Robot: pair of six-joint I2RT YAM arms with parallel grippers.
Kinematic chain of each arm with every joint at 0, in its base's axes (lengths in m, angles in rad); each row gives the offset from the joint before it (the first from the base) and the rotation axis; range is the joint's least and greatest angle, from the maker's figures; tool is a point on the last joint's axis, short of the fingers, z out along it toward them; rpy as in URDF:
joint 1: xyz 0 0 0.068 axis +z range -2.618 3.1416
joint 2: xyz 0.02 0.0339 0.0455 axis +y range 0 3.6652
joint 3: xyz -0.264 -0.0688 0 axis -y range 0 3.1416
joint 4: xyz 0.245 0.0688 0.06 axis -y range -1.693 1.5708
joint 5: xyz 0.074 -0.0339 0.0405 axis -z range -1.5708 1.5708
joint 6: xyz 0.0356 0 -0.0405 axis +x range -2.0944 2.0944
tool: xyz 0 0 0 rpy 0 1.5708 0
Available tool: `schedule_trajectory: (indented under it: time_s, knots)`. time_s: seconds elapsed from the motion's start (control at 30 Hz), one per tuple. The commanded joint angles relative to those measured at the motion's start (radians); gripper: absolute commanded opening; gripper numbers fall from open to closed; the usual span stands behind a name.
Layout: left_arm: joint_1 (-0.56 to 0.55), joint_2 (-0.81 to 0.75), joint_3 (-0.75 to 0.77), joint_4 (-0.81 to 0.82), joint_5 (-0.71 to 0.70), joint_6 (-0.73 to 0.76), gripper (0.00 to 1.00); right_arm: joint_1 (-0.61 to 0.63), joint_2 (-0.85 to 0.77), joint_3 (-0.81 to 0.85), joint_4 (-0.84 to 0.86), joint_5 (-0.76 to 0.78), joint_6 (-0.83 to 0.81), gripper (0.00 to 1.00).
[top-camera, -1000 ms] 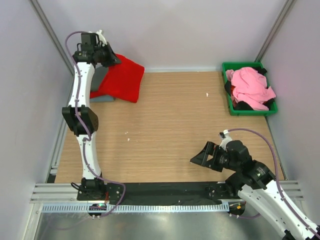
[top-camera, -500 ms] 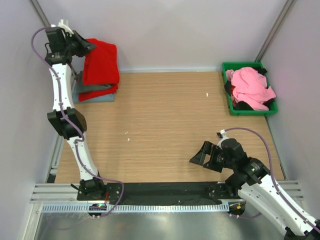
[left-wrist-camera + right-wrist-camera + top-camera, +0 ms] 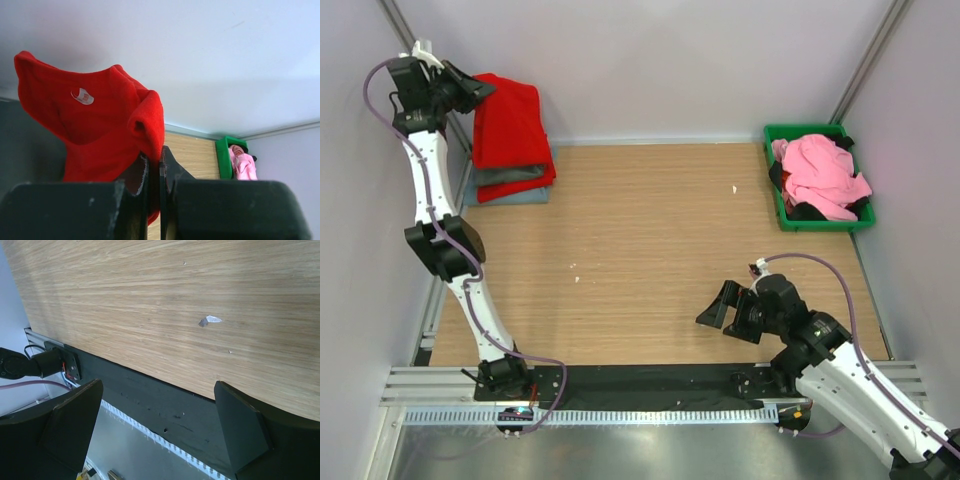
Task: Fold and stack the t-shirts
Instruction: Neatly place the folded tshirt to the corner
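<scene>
Left gripper (image 3: 154, 161) is clenched on an edge of the large red t-shirt (image 3: 510, 120), held high at the far-left corner of the table (image 3: 650, 230), apparently so the cloth drapes onto the folded stack (image 3: 510, 188) beneath it. The shirt hangs doubled, its label (image 3: 82, 96) showing. Right gripper (image 3: 725, 308) hovers released and empty near-right; a pink t-shirt (image 3: 820, 170) lies in the green bin (image 3: 807, 128)

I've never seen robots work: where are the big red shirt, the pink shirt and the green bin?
red shirt (image 3: 510, 120), top view, middle of the cloth.
pink shirt (image 3: 820, 170), top view, heap's centre.
green bin (image 3: 825, 226), top view, near rim.
</scene>
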Motion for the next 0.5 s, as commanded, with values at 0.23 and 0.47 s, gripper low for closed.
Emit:
schedule_trajectory:
  time_s: [0.23, 0.47]
  knots:
    - [0.011, 0.034, 0.044, 0.074, 0.076, -0.009, 0.00, -0.003, 0.013, -0.001, 0.045, 0.003, 0.010, 1.00]
    - [0.065, 0.186, 0.136, 0.051, 0.043, 0.040, 0.00, -0.003, 0.148, 0.002, 0.134, -0.009, 0.017, 1.00]
